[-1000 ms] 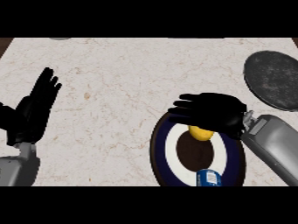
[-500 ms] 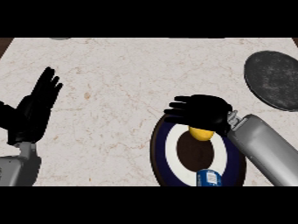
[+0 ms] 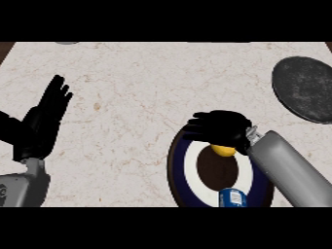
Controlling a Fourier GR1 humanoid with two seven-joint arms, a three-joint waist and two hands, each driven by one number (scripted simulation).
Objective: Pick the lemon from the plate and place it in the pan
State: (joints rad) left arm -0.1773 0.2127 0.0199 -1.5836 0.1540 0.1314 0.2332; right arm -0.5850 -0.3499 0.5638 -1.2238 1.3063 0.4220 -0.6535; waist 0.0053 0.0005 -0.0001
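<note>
Lemon (image 3: 224,150) is seen on the plate (image 3: 176,168), at the upper edge of its brown centre, partly covered by the right hand (image 3: 221,129). That hand is held palm down over the plate's far rim, on a grey forearm slanting in from the lower right; whether it is closed on the fruit cannot be told. A small blue object (image 3: 231,197) is set at the plate's near rim, the pan (image 3: 312,90) lies well apart at the marble counter's (image 3: 139,87) right edge, and the left hand (image 3: 35,127) is rested open, fingers up, at the view's left.
</note>
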